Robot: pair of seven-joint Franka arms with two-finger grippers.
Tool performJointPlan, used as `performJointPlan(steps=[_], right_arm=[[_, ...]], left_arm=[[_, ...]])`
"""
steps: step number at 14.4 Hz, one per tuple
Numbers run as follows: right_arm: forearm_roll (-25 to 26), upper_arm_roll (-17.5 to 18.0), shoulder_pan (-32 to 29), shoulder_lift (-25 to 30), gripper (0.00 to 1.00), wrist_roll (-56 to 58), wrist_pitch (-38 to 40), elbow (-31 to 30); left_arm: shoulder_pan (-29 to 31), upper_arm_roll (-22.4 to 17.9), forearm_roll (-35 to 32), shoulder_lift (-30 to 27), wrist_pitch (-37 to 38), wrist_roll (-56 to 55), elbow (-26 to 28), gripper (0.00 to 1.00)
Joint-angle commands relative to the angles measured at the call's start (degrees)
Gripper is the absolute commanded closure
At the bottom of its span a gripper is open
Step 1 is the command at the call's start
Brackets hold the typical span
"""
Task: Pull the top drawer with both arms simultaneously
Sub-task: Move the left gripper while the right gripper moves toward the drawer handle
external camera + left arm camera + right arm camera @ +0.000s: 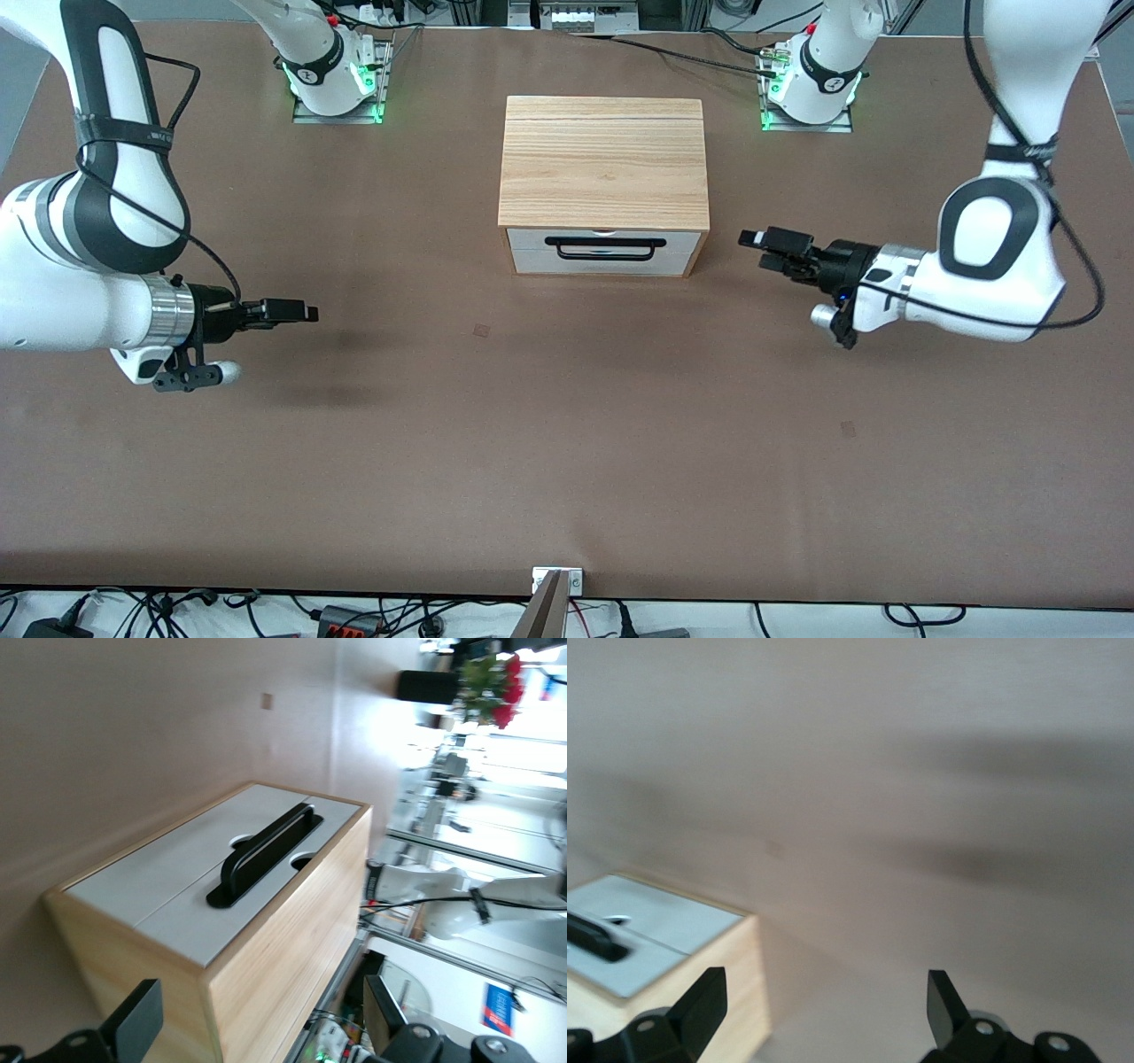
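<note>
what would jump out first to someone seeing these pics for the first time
The light wooden cabinet in the middle of the brown table, its top drawer shut with a black bar handle facing the front camera. Two white arms flank it: the left gripper open, beside the cabinet at the left arm's end, the right gripper open too, over bare table much farther off.

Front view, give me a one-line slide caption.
Both open tools, left and right, flank a light wooden cabinet whose white top drawer with long black bar handle is shut.

Brown table (567, 461), cables (354, 616) along its near edge
</note>
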State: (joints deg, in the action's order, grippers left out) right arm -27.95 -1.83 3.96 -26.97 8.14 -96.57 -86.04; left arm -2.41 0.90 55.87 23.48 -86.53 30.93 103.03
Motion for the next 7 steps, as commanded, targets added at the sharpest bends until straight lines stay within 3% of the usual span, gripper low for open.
performJointPlan(steps=[1, 3, 7], right_arm=[[-6.39, 1.64, 1.04, -2.11, 0.0, 3.7, 1.48, 0.71], [-14.98, 1.83, 2.01, -2.29, 0.0, 9.49, -0.36, -3.58], [-29.32, 2.0, 4.29, -1.68, 0.0, 21.54, -5.11, -13.25]], left_arm=[[1.62, -0.02, 8.09, -0.54, -2.49, 12.53, 8.03, 0.0], [0.75, 0.07, 13.8, -0.02, -5.83, 17.83, 11.31, 0.0], [-2.68, 2.52, 18.75, 1.31, -11.36, 19.26, 11.67, 0.0]])
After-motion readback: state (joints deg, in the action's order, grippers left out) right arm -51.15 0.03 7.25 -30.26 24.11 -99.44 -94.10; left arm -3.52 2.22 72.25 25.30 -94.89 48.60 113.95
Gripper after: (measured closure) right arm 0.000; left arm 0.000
